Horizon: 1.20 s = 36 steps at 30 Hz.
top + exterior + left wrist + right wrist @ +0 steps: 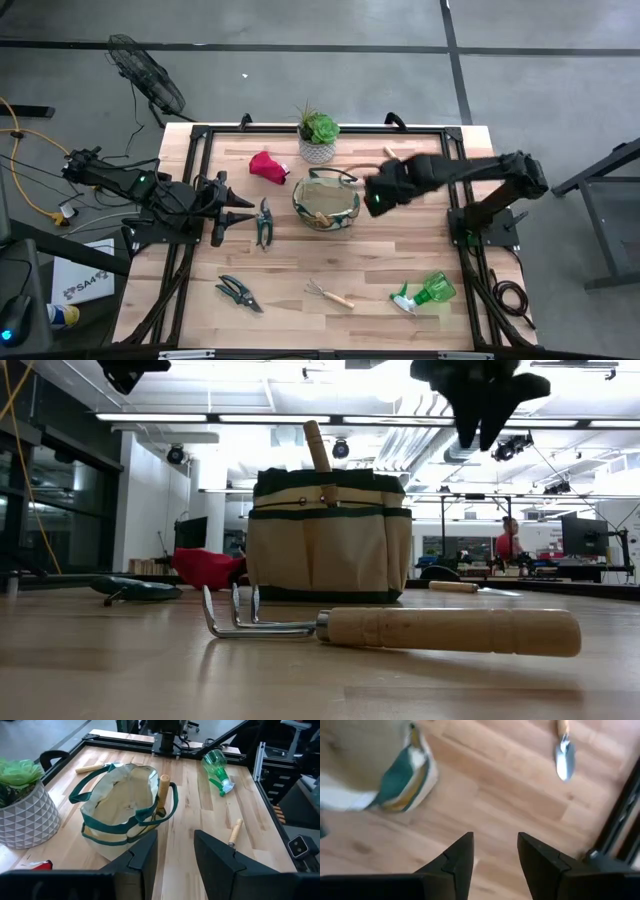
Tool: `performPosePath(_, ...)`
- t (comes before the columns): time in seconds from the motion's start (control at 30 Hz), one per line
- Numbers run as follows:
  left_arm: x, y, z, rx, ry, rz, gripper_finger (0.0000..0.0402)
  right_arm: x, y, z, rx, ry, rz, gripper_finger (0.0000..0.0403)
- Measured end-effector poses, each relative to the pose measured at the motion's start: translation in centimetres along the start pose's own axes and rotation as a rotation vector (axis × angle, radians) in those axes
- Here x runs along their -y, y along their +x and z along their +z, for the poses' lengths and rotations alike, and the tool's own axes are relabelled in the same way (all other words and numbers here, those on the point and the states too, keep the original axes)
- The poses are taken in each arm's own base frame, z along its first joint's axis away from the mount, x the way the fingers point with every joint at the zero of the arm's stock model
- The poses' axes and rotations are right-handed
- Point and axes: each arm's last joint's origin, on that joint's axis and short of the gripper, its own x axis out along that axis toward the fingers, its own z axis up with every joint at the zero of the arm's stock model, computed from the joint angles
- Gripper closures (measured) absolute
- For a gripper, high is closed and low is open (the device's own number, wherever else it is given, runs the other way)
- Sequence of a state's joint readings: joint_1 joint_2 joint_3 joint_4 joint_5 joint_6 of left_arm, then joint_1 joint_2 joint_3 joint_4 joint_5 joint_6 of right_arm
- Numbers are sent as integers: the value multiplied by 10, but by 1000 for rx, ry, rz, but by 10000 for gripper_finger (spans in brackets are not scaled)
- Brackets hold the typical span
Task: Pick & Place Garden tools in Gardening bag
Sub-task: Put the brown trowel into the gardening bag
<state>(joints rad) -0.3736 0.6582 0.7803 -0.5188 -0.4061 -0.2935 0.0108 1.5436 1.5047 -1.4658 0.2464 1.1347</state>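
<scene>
The gardening bag [326, 205] stands upright mid-table, and a trowel's wooden handle [163, 784] sticks up out of it. My right gripper [372, 197] hovers open and empty just right of the bag, high above the table [484, 405]. In its wrist view the bag [402, 767] and a second trowel [564, 755] lie on the table below. My left gripper [228, 205] waits open left of the bag. On the table lie a red glove [267, 165], two shears [263, 222] [238, 292], a hand rake [328, 294] and a green spray bottle [428, 292].
A succulent in a white pot [318, 138] stands behind the bag at the far edge. Black frame rails [200, 160] run along the table's sides. Bare wood [400, 240] lies between the bag and the spray bottle. A person in red [508, 542] is far off in the room.
</scene>
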Motion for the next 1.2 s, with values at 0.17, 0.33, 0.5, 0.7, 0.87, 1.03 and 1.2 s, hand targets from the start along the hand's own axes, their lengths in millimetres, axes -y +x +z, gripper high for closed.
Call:
performPosePath(0.17,0,0,-1,-6,2,2,278,23,15,44,-19,-44,-23,217)
performPosePath(0.33,0,0,-1,-5,-27,2,278,55,27,82,-26,-89,-67,156)
performPosePath(0.5,0,0,-1,-5,-54,4,278,80,66,105,-54,-146,9,131)
performPosePath(0.7,0,0,0,-2,-80,12,278,107,117,114,-56,-188,114,137)
performPosePath(0.87,-2,0,0,12,-80,52,278,128,142,112,-68,-207,109,140)
performPosePath(1.03,-3,0,0,25,-81,89,278,143,166,104,-76,-200,95,140)
performPosePath(1.2,-4,0,1,36,-82,120,278,147,182,100,-41,-208,119,140)
